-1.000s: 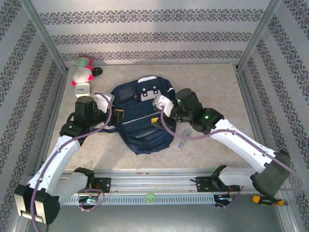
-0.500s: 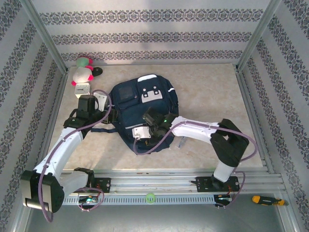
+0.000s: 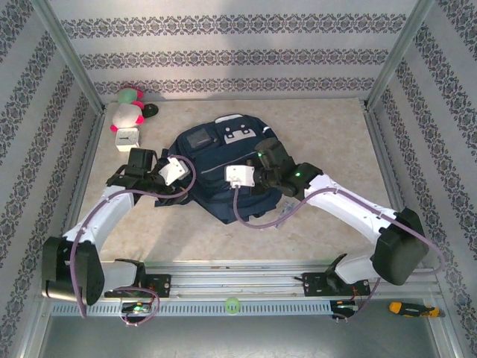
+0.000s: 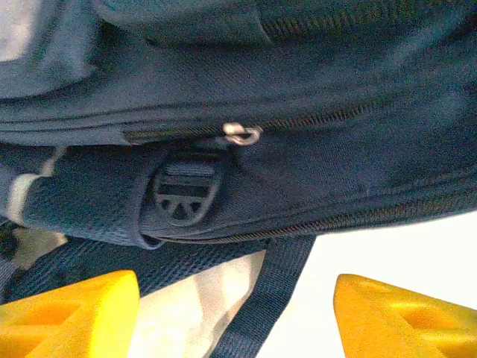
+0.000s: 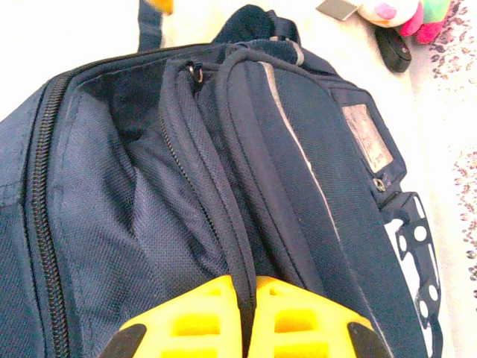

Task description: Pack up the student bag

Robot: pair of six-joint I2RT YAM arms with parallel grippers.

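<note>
Two claws: right claw (image 5: 247, 321) pinching student bag (image 5: 223, 186) flap; left claw (image 4: 235, 317) spread.

Navy-blue fabric backpack (image 3: 223, 175) with a pale stripe and grey patches — yellow gripper fingers (image 5: 277, 328), pink-and-green plush toy (image 3: 127, 105).

The student bag (image 3: 223, 175) occupies the middle of the table (image 3: 328, 134), flanked closely by the left gripper (image 3: 181, 173) and right gripper (image 3: 232, 177), leaving little passage between them. Bare tabletop lies open to the right and along the near edge. The far-left corner is obstructed by a plush toy (image 3: 127, 107) and a small white box (image 3: 128, 139). A clear plastic item (image 3: 285, 212) lies just right of the bag.
</note>
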